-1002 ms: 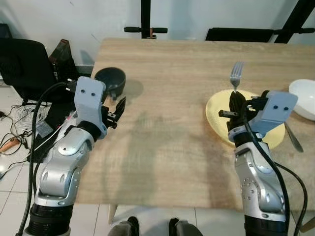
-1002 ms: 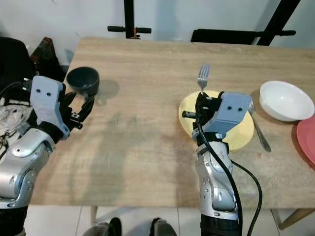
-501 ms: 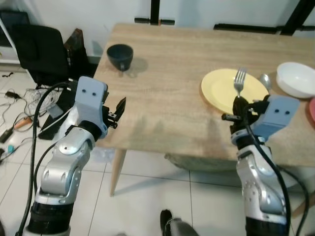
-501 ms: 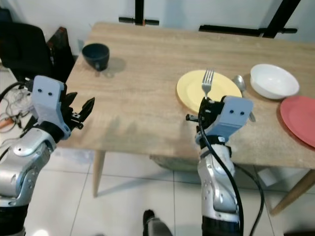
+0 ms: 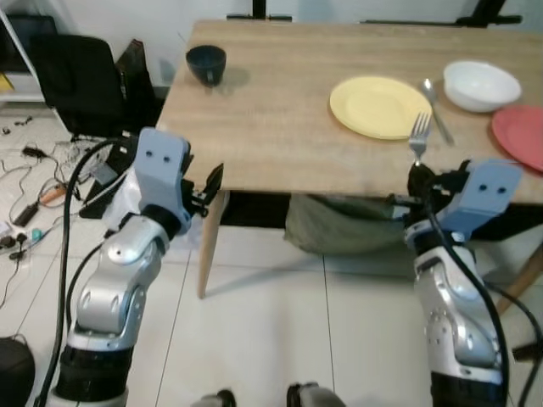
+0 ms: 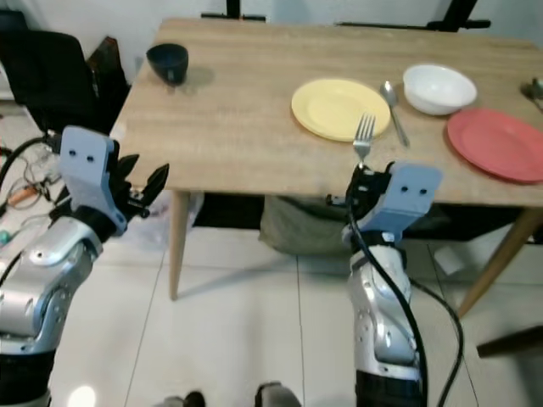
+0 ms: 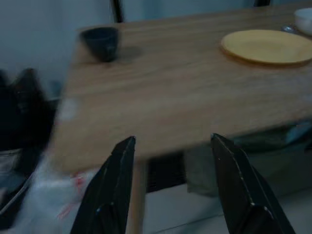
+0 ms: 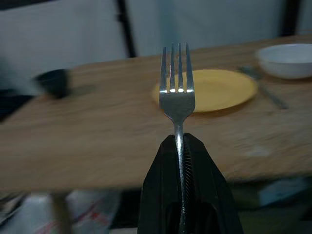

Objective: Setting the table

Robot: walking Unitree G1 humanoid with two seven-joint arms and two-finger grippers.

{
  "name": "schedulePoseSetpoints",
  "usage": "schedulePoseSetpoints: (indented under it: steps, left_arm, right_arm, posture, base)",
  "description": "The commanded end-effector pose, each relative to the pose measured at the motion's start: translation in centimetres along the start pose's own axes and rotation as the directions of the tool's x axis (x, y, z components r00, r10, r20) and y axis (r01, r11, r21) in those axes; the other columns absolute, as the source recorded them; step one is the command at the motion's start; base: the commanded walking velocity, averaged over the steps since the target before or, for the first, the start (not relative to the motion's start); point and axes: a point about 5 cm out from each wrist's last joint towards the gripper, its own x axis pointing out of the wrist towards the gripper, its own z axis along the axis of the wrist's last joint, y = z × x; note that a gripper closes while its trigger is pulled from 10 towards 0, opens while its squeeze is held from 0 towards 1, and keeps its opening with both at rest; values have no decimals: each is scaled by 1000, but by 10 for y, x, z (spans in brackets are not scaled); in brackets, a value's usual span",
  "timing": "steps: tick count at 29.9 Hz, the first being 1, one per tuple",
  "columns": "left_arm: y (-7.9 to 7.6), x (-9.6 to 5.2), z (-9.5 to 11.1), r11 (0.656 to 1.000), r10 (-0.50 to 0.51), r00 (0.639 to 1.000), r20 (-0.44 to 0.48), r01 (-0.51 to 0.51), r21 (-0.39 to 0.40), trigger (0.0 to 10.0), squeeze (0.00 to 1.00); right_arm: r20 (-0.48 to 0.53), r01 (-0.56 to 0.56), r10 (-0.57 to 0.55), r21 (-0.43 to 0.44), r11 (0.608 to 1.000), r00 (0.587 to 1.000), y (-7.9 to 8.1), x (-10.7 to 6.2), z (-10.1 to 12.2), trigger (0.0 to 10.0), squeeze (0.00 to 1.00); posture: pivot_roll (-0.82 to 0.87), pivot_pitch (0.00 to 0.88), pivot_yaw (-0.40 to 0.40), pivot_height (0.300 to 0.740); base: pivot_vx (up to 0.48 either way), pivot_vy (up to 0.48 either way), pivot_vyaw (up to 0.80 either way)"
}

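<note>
My right gripper (image 5: 422, 182) is shut on a silver fork (image 5: 418, 136), held roughly level with its tines forward, in front of the wooden table's (image 5: 254, 127) near edge and over the floor. In the right wrist view the fork (image 8: 178, 92) rises from between the closed fingers (image 8: 161, 195). On the table lie a yellow plate (image 5: 379, 106), a spoon (image 5: 434, 106), a white bowl (image 5: 481, 85), a red plate (image 5: 519, 136) and a dark cup (image 5: 206, 64) at the far left corner. My left gripper (image 5: 212, 182) is open and empty, off the table's left front corner.
A black chair (image 5: 76, 80) and loose cables (image 5: 25, 170) are on the left. A grey-green bag (image 5: 339, 229) sits under the table, beside the wooden leg (image 5: 208, 254). White tiled floor lies between me and the table.
The view has pulled back from the table, so both grippers are now short of its edge, over the floor. The fork stays in the right gripper; the left stays open.
</note>
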Motion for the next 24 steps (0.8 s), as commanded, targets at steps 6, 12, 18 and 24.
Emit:
schedulePoseSetpoints:
  steps: [6,12,18,24]
  left_arm:
    - [-1,0,-5,1000,2,1000,-20,-2,-4,10000,35]
    - [-2,0,-5,1000,-1,1000,-20,1,-4,10000,35]
    - [-3,1,-5,1000,-6,1000,-19,6,-5,10000,35]
    - [-3,1,-6,1000,-7,1000,-19,7,-6,10000,35]
  right_arm:
    - [-4,4,-4,-11,1000,1000,-2,-1,-1,10000,0]
    - [-7,6,-6,-13,1000,1000,-3,-2,-2,10000,0]
    - [-10,8,-8,-16,1000,1000,-3,-3,-3,10000,0]
    - [-10,8,-8,-17,1000,1000,-3,-3,-3,10000,0]
  posture:
    - [-58,57,76,740]
    - [-58,57,76,740]
    - [-58,57,76,740]
    - [-63,58,79,740]
  base:
    - [-409,0,0]
    - [-411,0,0]
    - [-409,0,0]
    - [-407,0,0]
